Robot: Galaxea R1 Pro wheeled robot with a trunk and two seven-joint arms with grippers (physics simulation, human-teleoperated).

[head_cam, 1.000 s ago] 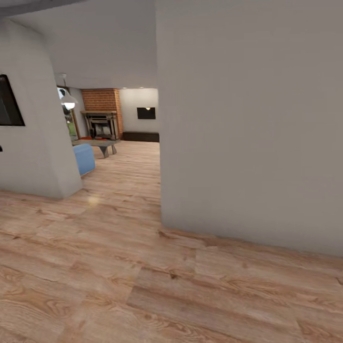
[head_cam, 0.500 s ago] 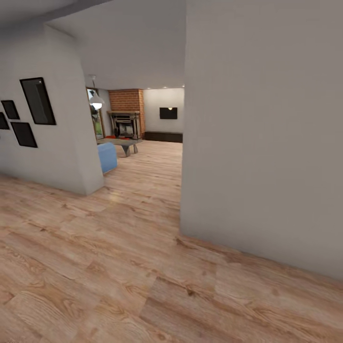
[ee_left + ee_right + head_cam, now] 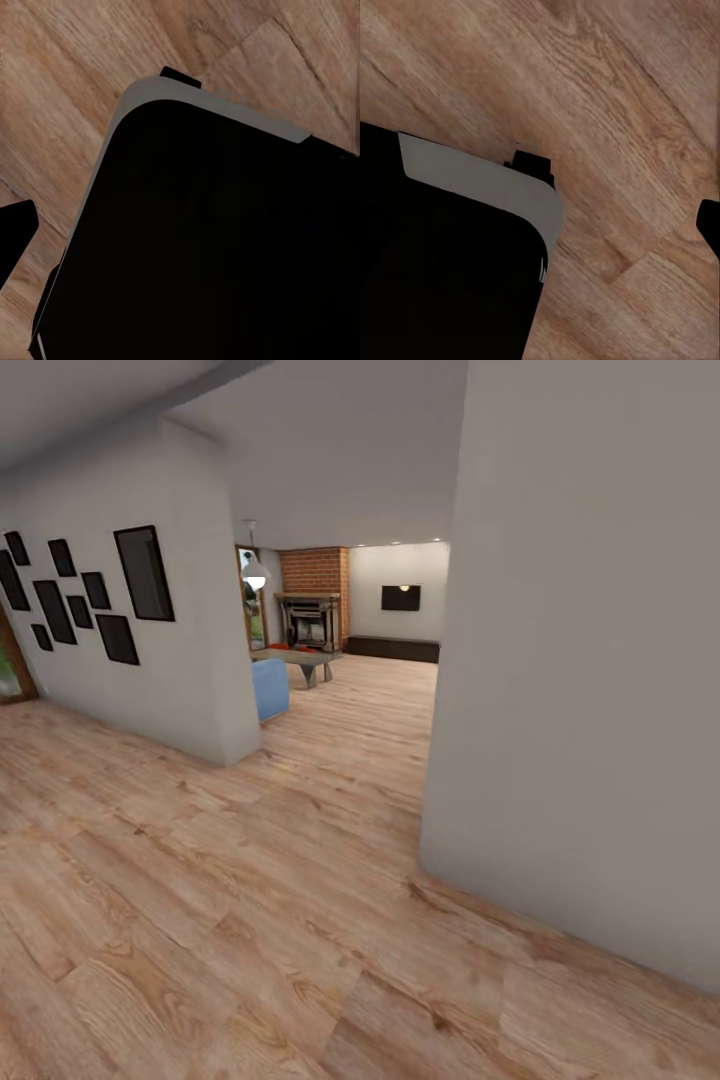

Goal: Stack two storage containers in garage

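Through the opening between two walls I look into the living room (image 3: 350, 680), with its dark fireplace (image 3: 310, 620) and red brick chimney (image 3: 316, 570). Small orange-red patches (image 3: 272, 647) show low beside the coffee table (image 3: 300, 657); they are too small to tell whether they are the storage containers. The garage is out of view. A dark tip (image 3: 15, 236) sits at the edge of the left wrist view and another dark tip (image 3: 709, 225) at the edge of the right wrist view, both over wood planks. Whether the fingers are apart cannot be read.
A pale wall corner (image 3: 590, 680) stands close on the right. A wall with several black picture frames (image 3: 145, 573) bounds the left. A blue seat (image 3: 268, 688) sits past that corner. Light wood floor (image 3: 250, 880) runs ahead. My black, grey-rimmed base (image 3: 210, 247) (image 3: 450, 262) is below the wrists.
The whole picture has slid right, so the camera has turned left. More of the left wall and its picture frames has come into view. Nothing in the rooms has moved.
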